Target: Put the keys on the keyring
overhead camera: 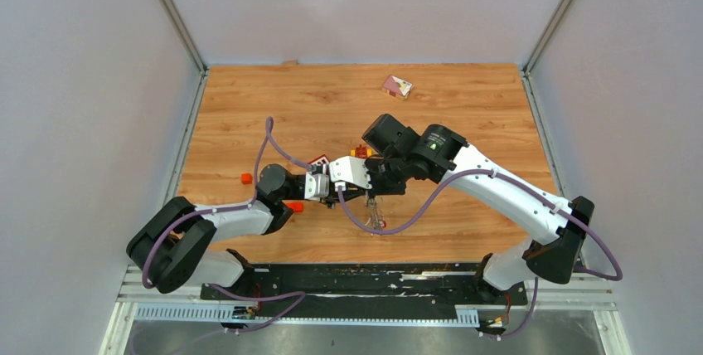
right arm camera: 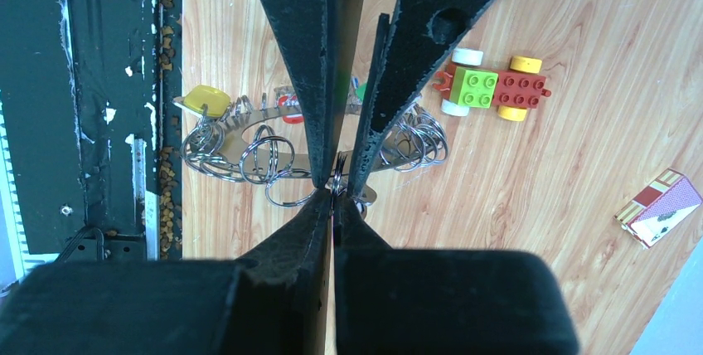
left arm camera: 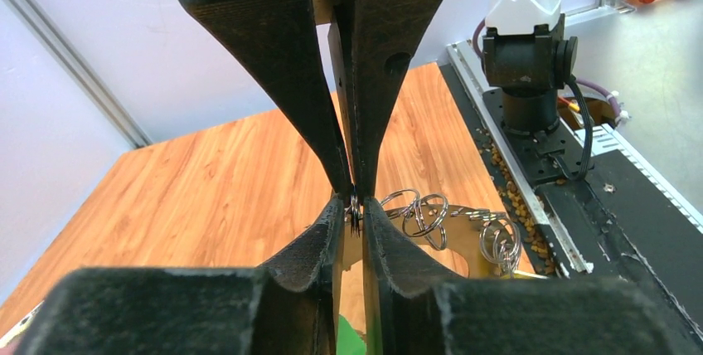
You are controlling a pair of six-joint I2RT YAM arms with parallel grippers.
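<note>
Keyring (right arm camera: 249,141) (silver metal, looped): held up above the table
Yellow-headed key (right arm camera: 207,99): one
Right gripper (right arm camera: 333,196): clamped on small wire ring (right arm camera: 337,186)
Left gripper (left arm camera: 354,202): grip unclear

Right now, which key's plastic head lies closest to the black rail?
The yellow-headed silver key, at the bunch's end beside the black rail; the red-headed key lies further in.

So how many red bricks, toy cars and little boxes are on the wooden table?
Red bricks: 2
Toy brick car: 1
Little box: 1
Total: 4
</note>
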